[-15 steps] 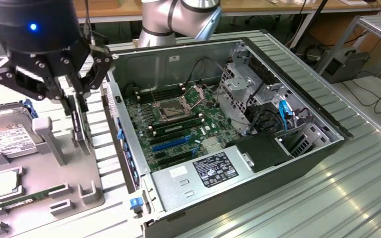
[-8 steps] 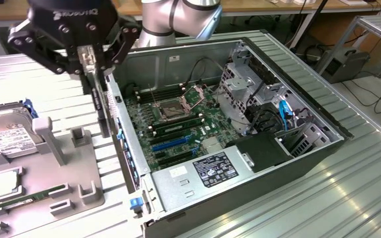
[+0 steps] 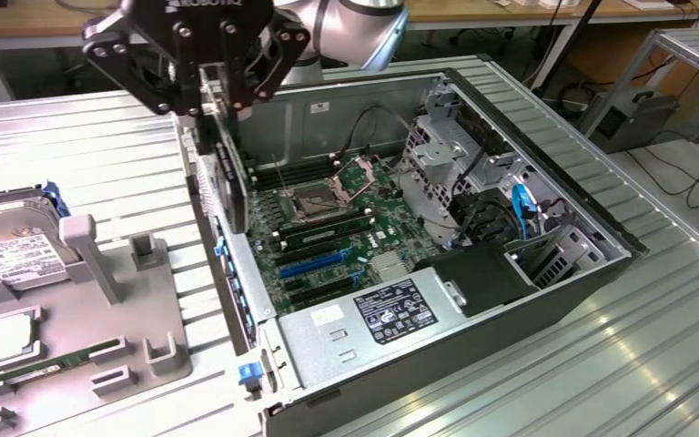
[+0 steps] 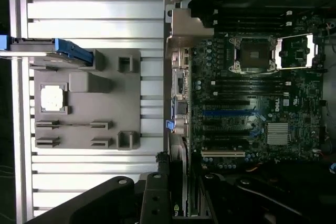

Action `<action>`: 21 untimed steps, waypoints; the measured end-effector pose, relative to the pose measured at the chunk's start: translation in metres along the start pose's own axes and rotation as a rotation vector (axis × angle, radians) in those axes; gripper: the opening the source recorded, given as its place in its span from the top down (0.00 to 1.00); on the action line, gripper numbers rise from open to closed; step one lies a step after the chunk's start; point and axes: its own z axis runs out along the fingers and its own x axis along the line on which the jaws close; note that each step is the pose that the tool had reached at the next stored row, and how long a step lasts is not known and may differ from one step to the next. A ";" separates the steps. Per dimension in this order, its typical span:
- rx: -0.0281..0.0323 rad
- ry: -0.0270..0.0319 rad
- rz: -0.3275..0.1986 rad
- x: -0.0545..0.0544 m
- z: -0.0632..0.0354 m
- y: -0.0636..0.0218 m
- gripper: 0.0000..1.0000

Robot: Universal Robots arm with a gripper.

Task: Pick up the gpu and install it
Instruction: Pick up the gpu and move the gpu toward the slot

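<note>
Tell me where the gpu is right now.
The gpu hangs on edge in the gripper, above the computer case's wall on the exterior view's left, between tray and motherboard.

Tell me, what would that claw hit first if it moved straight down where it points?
The gripper is shut on the gpu, which hangs below it. The card's lower edge would probably meet the computer case's wall on the exterior view's left first, though depth is unclear.

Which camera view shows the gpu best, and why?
The exterior view: the gpu hangs upright in the gripper above the open computer case, much of its length visible. The wrist view catches the gpu edge-on.
</note>
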 end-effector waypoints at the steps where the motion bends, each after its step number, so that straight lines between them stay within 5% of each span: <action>1: -0.0001 0.0011 0.000 -0.005 0.0001 0.0000 0.74; 12: -0.0028 0.0102 0.000 -0.061 0.0036 -0.0002 0.74; 21: -0.0025 0.0166 0.001 -0.114 0.0170 -0.0006 0.74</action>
